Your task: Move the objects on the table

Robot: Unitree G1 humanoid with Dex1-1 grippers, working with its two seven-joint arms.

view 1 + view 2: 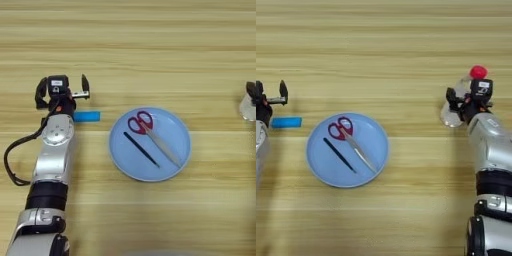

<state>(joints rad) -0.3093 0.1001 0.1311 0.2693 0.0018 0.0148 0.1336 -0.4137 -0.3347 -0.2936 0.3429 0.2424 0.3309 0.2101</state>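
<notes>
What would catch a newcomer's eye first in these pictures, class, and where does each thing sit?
First, the round blue plate at the table's middle, holding red-handled scissors and a thin black stick. Next, the left claw stands open just above a small blue strip left of the plate. Far right, the right claw is at a clear bottle with a red cap.

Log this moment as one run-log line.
left gripper: open, above blue strip | right gripper: at bottle, grip unclear | scissors: on blue plate | table
</notes>
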